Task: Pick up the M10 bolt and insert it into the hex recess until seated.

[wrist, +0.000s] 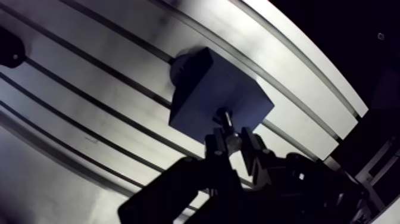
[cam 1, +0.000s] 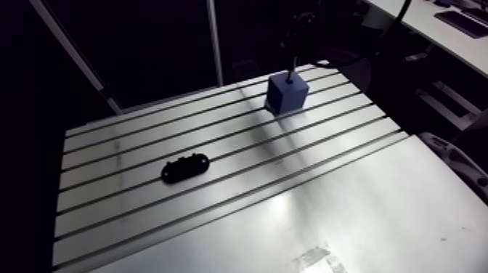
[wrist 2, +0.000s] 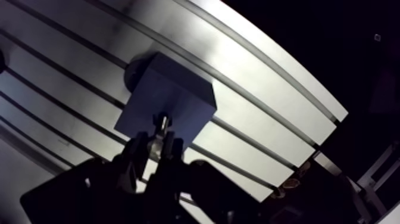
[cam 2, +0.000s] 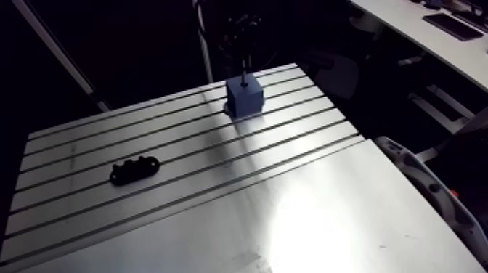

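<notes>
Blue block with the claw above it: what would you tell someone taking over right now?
Gripper: shut on the bolt, held upright over the blue block.
Block stands on the slotted table; a black flat part lies apart from it.
Done: bolt picked up and brought to the block's top.
Left: push it down into the block until seated, then release; whether its tip is already in cannot be told.
</notes>
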Motion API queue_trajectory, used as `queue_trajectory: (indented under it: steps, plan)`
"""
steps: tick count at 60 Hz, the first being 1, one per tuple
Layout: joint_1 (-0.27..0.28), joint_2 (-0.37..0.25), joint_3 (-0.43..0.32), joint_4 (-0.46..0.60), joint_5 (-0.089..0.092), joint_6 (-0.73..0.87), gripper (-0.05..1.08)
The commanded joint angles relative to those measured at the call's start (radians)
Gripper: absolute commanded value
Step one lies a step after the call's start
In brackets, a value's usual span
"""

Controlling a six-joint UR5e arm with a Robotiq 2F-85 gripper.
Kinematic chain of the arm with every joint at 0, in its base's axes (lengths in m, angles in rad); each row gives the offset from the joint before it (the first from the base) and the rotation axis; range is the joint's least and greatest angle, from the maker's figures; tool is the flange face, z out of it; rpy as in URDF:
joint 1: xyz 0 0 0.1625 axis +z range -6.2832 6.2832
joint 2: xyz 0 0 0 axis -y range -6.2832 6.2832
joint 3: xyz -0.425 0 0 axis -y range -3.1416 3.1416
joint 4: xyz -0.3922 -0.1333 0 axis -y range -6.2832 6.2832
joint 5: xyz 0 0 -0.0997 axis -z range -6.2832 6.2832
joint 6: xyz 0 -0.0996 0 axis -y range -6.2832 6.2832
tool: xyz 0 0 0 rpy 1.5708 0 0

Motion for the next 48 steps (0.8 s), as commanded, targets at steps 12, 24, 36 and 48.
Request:
queue_trajectory:
  steps: [12,24,36,48]
  plan:
    - [0.000,0.009,-0.002,-0.007,0.002,0.001,0.85]
    - [0.002,0.007,0.000,-0.006,0.004,-0.001,0.85]
    - [0.002,0.009,0.000,-0.005,0.003,0.001,0.85]
    - [0.002,0.009,0.001,-0.006,0.001,0.000,0.85]
